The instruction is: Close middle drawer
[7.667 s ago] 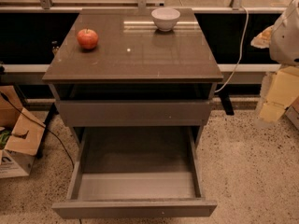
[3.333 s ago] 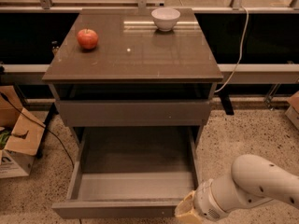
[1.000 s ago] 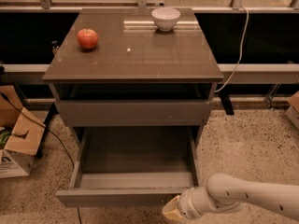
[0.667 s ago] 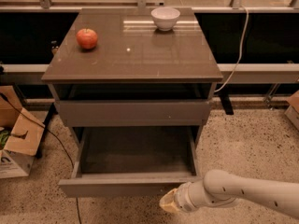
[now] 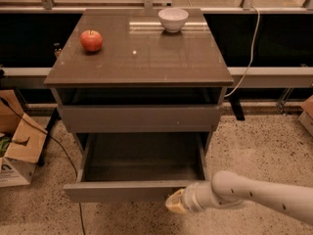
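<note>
The middle drawer (image 5: pixel 128 191) is the wide grey-brown drawer below the matching top-tier front (image 5: pixel 139 118). It stands partly pulled out, and its paler grey floor (image 5: pixel 142 166) shows, with nothing in it. My gripper (image 5: pixel 176 202) is at the lower right of the cabinet, on the end of the white arm (image 5: pixel 254 198) that reaches in from the right. Its pale tip rests against the right part of the drawer's flat front.
A red apple (image 5: pixel 91 40) and a white bowl (image 5: pixel 173 19) sit on the cabinet top (image 5: pixel 142 53). Cardboard boxes (image 5: pixel 17 148) lie on the speckled floor at the left. A white cable (image 5: pixel 250 58) hangs at the right behind the cabinet.
The drawer has slid inward toward the cabinet, so less of its floor shows. My gripper has followed its front, moving in with it from the lower right.
</note>
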`<control>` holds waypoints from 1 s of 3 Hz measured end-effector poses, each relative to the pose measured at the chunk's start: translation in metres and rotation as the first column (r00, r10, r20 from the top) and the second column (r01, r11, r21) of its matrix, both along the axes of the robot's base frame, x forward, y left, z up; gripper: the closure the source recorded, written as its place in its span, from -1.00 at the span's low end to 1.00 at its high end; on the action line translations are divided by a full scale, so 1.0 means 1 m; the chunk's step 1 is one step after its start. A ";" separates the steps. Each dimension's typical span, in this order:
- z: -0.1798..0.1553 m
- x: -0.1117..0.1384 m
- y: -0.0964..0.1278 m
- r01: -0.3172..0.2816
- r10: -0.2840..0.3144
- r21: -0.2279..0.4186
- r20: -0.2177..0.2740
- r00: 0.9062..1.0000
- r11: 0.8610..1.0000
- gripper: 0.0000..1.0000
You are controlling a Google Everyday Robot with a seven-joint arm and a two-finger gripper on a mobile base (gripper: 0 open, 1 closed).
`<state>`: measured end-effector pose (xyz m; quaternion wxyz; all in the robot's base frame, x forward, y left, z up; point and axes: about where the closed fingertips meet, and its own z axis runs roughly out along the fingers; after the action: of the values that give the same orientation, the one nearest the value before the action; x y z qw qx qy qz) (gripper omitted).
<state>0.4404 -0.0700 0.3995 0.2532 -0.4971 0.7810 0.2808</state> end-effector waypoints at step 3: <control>0.032 0.124 0.012 0.008 -0.012 0.024 0.177 0.984 1.000 -0.67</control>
<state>0.5648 -0.0582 0.4310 0.3287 -0.5130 0.7547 0.2433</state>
